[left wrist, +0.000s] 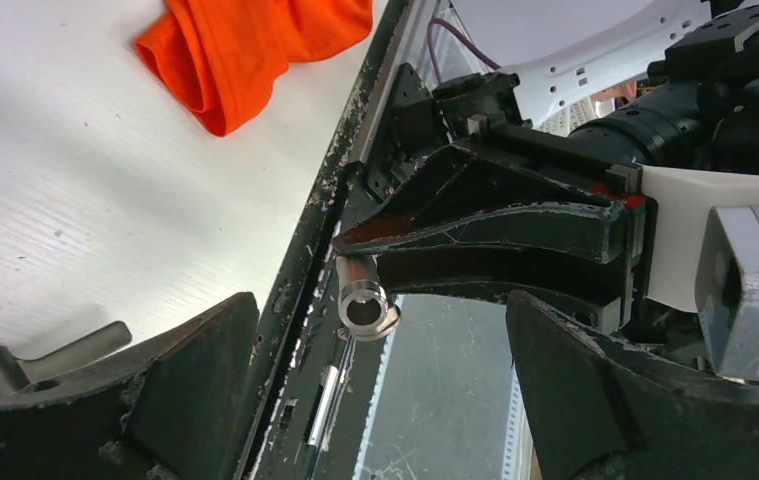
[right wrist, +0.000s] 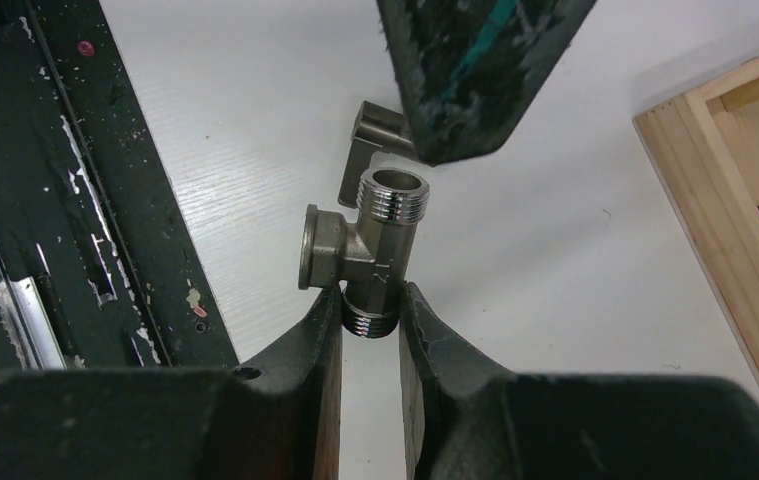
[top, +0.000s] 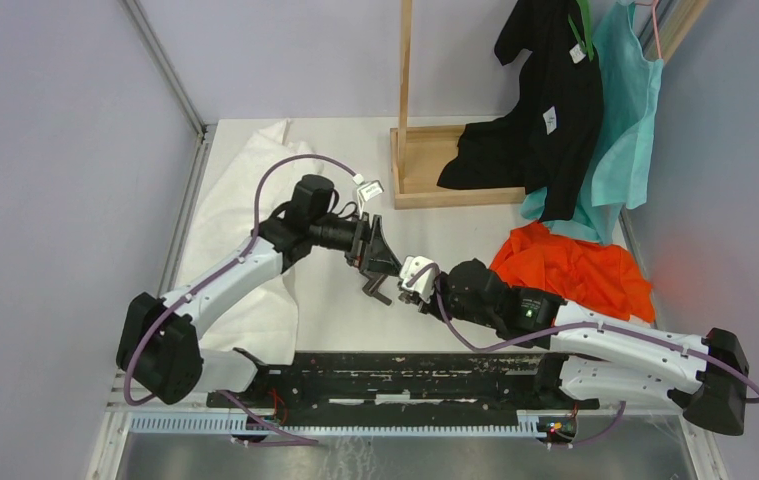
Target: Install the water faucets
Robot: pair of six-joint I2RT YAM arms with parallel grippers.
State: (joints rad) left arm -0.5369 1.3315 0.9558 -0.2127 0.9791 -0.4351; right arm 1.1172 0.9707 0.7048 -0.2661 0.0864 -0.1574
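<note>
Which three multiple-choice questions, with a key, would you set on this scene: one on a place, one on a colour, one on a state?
1. Where does the orange cloth lie? A. on the table B. on a hanger C. in a gripper
2. What colour is the lighter garment beside the black garment? A. yellow B. teal C. red
3. How is the right gripper? A. wide open B. shut on the T-shaped fitting C. out of view
Key: 1 A, it lies crumpled on the white table; 2 B, the top view shows teal; 3 B, it clamps the fitting's threaded end.
</note>
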